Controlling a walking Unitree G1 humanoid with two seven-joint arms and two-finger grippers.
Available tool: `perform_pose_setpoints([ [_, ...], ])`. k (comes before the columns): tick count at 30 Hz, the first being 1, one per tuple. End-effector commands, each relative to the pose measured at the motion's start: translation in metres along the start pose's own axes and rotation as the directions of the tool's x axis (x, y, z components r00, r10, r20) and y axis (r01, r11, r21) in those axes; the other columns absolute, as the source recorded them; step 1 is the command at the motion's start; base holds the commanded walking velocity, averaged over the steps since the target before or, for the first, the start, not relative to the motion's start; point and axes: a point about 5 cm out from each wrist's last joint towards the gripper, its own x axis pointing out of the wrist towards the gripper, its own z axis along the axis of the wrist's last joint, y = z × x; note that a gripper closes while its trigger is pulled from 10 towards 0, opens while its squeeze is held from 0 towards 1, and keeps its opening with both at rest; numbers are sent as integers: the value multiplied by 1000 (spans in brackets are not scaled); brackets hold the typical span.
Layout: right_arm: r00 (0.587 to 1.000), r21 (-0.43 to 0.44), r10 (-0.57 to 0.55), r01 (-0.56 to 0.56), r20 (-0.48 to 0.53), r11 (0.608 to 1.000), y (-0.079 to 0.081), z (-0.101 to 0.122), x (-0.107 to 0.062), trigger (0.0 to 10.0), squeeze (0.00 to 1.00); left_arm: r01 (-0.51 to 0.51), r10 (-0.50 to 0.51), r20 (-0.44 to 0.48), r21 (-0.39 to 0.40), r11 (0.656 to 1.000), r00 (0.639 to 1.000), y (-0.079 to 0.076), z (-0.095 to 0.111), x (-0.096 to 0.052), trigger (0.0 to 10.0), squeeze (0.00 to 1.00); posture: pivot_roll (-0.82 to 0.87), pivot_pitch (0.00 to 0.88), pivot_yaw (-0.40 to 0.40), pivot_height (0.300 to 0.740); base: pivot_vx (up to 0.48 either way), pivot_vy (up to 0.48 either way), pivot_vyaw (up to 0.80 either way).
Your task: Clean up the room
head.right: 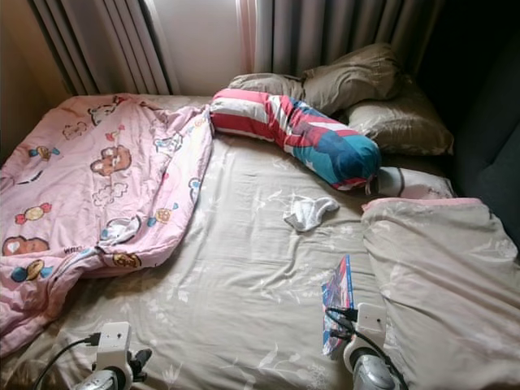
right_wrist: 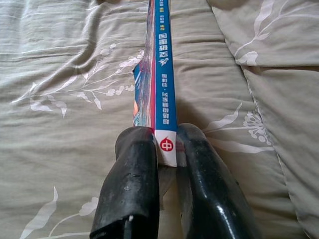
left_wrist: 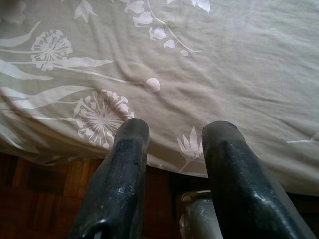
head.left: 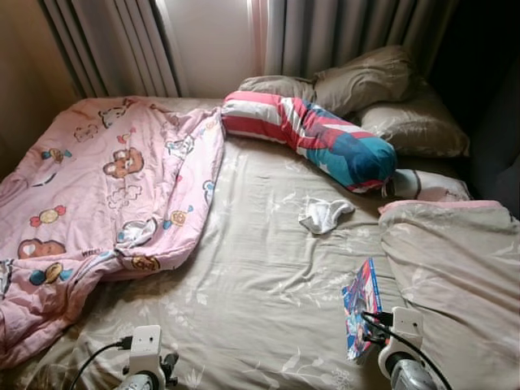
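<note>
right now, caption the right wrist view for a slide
Right gripper fingers shut on a book's spine above the floral bedsheet.

Rumpled pink quilt [head.left: 97,203], striped bolster [head.left: 309,134], white cloth [head.left: 323,215] and book [head.left: 361,305] on beige bed [head.left: 244,301].

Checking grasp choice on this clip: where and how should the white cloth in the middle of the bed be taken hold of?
Grip the white cloth at its bunched, raised middle fold, coming straight down from above with the jaws spread across that ridge. It lies crumpled and limp on the flat sheet, apart from the bolster, so no edge offers itself from the side.
</note>
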Motion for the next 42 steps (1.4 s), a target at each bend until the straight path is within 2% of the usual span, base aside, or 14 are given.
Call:
perform_pose_setpoints([
  [1,999,-14,-1,1,42,1000,0,10,2,10000,0,0,0,-19,0,1000,1000,0,-3,0,10000,0,11,0,2,710,0,0,0],
  [9,998,6,8,-8,68,1000,1,12,2,10000,0,2,-2,-16,8,1000,1000,-2,-1,1,10000,0,13,0,6,657,0,0,0],
  [13,997,6,15,-16,73,1000,2,12,2,10000,0,3,-3,-16,11,1000,1000,-2,0,1,10000,0,13,0,11,652,0,0,0],
  [14,989,-1,36,-36,141,999,10,38,10,10000,0,4,-4,-16,13,1000,1000,-2,0,1,10000,0,12,0,13,652,0,0,0],
  [17,958,5,72,-77,278,997,27,94,21,10000,0,5,-5,-18,20,1000,1000,-1,-1,0,10000,0,6,0,19,652,0,0,0],
  [19,955,16,73,-81,287,997,27,98,21,10000,0,6,-6,-19,24,1000,1000,-1,-1,0,10000,0,4,0,22,652,0,0,0],
  [23,929,46,108,-132,353,990,32,125,23,10000,0,18,-17,-27,50,999,999,1,-5,-1,10000,0,1,0,39,652,0,0,0],
  [25,924,52,118,-146,365,988,33,132,23,10000,0,20,-19,-25,57,998,1000,1,-5,-1,10000,0,0,0,42,652,0,0,0],
  [30,915,79,133,-176,382,981,34,149,24,10000,0,20,-20,-4,76,997,1000,3,-1,-1,10000,0,11,8,47,652,0,0,0],
  [34,922,103,143,-192,360,976,35,149,25,10000,0,21,-21,3,86,996,1000,5,0,-1,10000,0,20,29,53,652,0,0,0],
  [42,923,99,180,-225,340,969,36,146,25,10000,0,28,-31,25,100,995,999,11,-2,-4,10000,0,43,101,64,652,0,0,0],
])
